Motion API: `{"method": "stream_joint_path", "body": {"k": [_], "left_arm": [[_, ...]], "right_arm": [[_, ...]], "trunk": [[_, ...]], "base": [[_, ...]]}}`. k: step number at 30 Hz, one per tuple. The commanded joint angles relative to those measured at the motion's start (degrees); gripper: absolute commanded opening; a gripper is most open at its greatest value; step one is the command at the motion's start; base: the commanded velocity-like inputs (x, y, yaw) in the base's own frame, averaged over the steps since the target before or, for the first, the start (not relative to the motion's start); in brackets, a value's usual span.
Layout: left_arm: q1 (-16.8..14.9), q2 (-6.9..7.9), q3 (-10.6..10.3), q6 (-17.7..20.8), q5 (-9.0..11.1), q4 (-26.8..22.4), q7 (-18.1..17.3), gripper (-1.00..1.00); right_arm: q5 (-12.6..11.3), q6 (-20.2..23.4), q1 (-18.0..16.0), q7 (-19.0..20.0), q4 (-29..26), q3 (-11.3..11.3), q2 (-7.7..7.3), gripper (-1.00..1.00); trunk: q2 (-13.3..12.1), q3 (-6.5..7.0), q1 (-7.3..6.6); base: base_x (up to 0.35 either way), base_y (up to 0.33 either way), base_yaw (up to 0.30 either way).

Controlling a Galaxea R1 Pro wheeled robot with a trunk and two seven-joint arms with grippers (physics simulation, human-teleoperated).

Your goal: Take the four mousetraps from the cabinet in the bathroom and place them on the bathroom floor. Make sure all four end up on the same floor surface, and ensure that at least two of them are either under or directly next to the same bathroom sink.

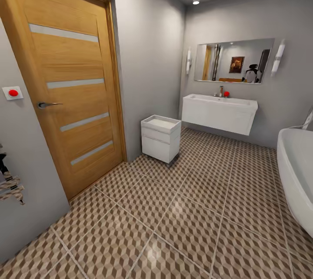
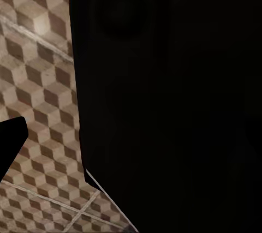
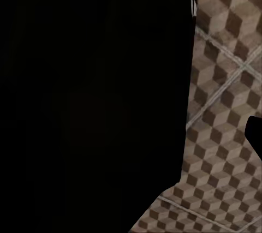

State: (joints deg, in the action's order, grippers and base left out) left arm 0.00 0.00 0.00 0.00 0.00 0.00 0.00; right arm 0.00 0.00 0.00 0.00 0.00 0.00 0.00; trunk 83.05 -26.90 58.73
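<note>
Head view: sink [image 1: 219,113] on far wall, right of centre; small white cabinet on bathroom floor [image 1: 182,222], no mousetraps in sight.
Nearer arm: cannot judge.
Fingers: cannot tell, both wrist views mostly dark.

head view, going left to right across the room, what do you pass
small white wall switch with red button → orange-brown wooden door with frosted strips → small white two-drawer unit → white rectangular wall-hung sink → white oval bathtub
</note>
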Motion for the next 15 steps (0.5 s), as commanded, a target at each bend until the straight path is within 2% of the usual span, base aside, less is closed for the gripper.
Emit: {"method": "stream_joint_path", "body": {"k": [1, 4, 7, 13, 15], "left_arm": [[0.0, 0.00, 0.0, 0.0, 0.0, 0.0, 0.0, 1.00], [0.2, -0.80, 0.4, -0.1, 0.1, -0.1, -0.3, 1.00], [0.2, -0.79, 0.4, -0.1, 0.1, -0.1, -0.3, 1.00], [0.2, -0.43, 0.4, -0.1, 0.0, -1.5, -0.3, 1.00], [0.2, -0.36, 0.4, -0.1, -0.1, -2.2, -0.3, 1.00]], "right_arm": [[0.0, 0.0, 0.0, 0.0, 0.0, 0.0, 0.00, 1.00], [0.6, -0.1, 0.3, 0.1, -0.6, 0.2, 0.62, 1.00], [0.6, -0.1, 0.3, 0.0, -0.6, 0.2, 0.62, 1.00], [0.5, -0.8, -0.4, -0.1, -2.3, 0.2, 2.29, 1.00], [0.5, -1.0, -0.5, -0.1, -3.0, 0.2, 2.31, 1.00]], "trunk": [[0.0, -0.03, 0.00], [0.0, -0.03, 0.00], [0.0, -0.03, 0.00], [0.0, -0.03, 0.00], [0.0, -0.03, 0.00]], "base": [[0.000, 0.000, 0.000], [0.000, 0.000, 0.000], [0.000, 0.000, 0.000], [0.000, 0.000, 0.000], [0.000, 0.000, 0.000]]}}
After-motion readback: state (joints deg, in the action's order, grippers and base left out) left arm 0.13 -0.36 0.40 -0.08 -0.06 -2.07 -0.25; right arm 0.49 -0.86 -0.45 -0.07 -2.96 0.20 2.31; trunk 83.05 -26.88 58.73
